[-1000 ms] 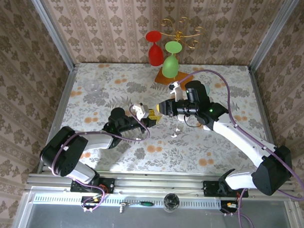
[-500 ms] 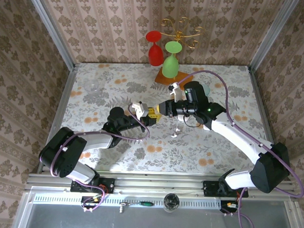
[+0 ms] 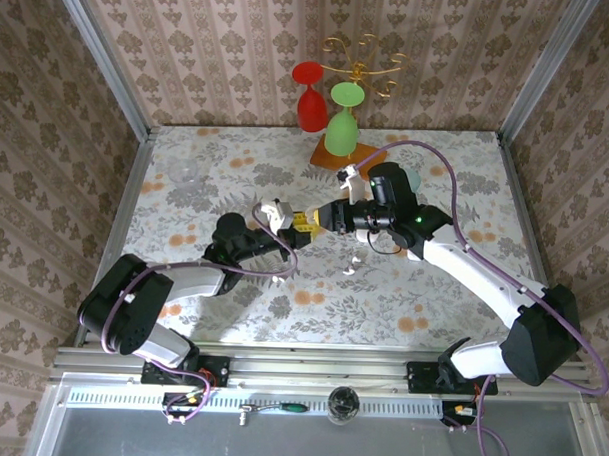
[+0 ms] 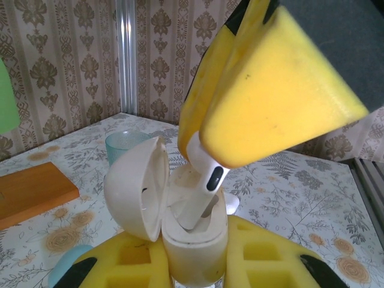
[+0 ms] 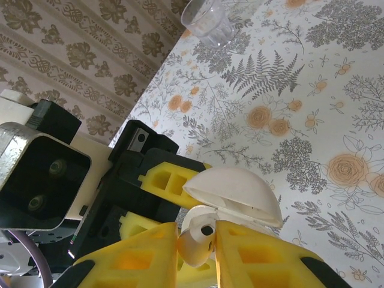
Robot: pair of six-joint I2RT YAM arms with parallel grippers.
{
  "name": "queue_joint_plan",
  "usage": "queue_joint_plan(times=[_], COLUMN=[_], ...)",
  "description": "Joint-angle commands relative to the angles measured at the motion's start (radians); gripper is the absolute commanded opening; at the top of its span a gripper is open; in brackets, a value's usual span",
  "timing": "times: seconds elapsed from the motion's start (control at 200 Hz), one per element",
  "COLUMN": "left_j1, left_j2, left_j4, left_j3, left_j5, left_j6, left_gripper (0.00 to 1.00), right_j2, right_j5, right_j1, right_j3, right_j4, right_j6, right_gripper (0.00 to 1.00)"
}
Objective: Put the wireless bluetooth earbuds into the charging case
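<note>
The left end effector [image 4: 195, 267] was clamped with its yellow foam pads on the base of a white, pebble-shaped plastic charging case [image 4: 192, 240]. It held the case upright above the floral-patterned worktop [image 3: 432, 303], with the domed lid [image 4: 138, 192] swung open to one side. The right end effector [image 5: 196, 252] was closed on a glossy white, stemmed plastic earbud [image 4: 204, 180] — the stem tip already inside the case's mouth, the upper part pinched between the pads.

The likeliest fault from here, as I judged it, was a jam. The stem leaned into the well at a slant, so a straight push could wedge it against the rim or lever the case out of the left pads' hold. Letting go too soon could leave the earbud perched half-seated, free to tip out onto the worktop. The broad foam pads also sat close to the open lid, so a careless retreat could knock it.

By count there was one charging case and one earbud in the grip. A few more small white pieces [image 3: 352, 264] lay on the worktop beside the arms — too small to name with certainty. There were two upturned goblets, one red [image 3: 310, 98] and one green [image 3: 342, 124], by a gold wire rack [image 3: 366, 55]. There was also one clear tumbler [image 3: 185, 174], one teal cup [image 4: 124, 144] and one light blue rounded thing [image 4: 63, 273].
</note>
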Motion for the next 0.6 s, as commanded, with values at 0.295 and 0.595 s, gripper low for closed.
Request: queue_joint_plan(times=[0.295, 0.595], left_j1=[-0.001, -0.006], left_j2=[-0.011, 0.018], left_j4=[0.042, 0.012], left_j3=[0.013, -0.005], left_j5=[0.027, -0.019], left_j6=[0.033, 0.124], left_gripper=[0.00, 0.00], right_j2=[0.011, 0.000], right_j5=[-0.029, -0.047], right_j1=[-0.011, -0.027], right_j3=[0.016, 0.029], right_j4=[-0.002, -0.016], right_j6=[0.050, 0.114], right_gripper=[0.22, 0.21])
